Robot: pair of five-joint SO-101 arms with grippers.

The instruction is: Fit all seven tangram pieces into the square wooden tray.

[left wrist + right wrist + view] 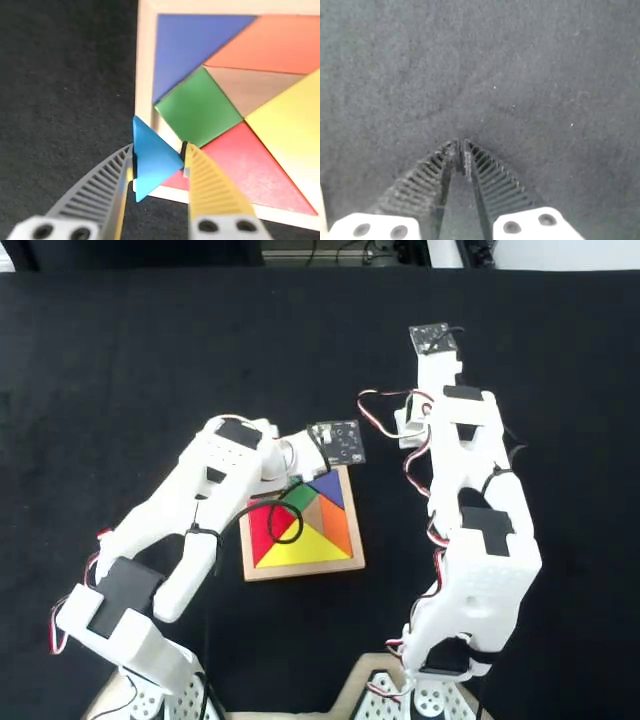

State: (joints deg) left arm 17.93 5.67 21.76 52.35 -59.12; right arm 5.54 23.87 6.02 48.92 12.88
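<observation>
Here blue triangle (151, 162) pinched in left gripper (157, 149), over tray (145, 60) rim.

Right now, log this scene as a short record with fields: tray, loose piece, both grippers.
Tray: square wooden tray on black cloth; six pieces seated: dark blue triangle, orange piece, green square, tan piece, yellow triangle, red triangle.
Loose piece: light blue triangle, tilted over the tray's rim beside the green square.
Left arm: left gripper shut on the light blue triangle.
Right arm: right gripper shut, empty, over bare cloth.
</observation>
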